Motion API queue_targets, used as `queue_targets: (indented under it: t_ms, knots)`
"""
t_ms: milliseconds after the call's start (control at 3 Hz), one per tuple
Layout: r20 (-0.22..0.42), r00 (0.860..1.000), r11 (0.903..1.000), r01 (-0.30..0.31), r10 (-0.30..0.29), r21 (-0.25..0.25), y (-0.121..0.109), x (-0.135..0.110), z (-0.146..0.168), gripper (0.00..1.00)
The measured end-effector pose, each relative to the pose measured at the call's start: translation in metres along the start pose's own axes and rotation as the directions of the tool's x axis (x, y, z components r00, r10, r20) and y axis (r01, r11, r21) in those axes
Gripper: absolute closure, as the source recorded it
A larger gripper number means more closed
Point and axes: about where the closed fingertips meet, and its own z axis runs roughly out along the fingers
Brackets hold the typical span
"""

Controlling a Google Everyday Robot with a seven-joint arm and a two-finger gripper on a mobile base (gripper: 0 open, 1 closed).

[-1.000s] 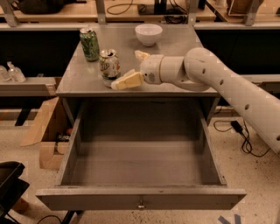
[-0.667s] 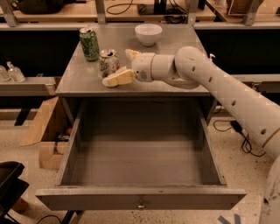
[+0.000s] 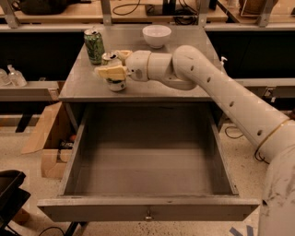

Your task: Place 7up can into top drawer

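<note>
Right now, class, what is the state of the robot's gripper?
Gripper: at the 7up can on the tabletop; whether it grips cannot be told.

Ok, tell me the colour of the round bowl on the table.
White round bowl, camera view; gripper at the pale 7up can.

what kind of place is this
Probably a lab or workshop: cables trail over the bench behind, a cardboard box sits on the floor, and the robot's gripper is at the 7up can on a grey metal table.
</note>
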Motion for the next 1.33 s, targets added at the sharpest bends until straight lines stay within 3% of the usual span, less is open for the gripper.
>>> queue_targets:
  t_ms: [667, 1000, 1333]
  knots:
    - [0.004, 1.0, 0.9999, 0.0, 0.0, -0.01, 0.004, -0.002, 0.005, 0.92]
    - [0.001, 0.999, 0.9977, 0.036, -0.036, -0.057, 0.025, -0.019, 0.013, 1.0]
    - [0.006, 0.997, 0.9951, 0.078, -0.078, -0.06, 0.056, -0.043, 0.008, 1.0]
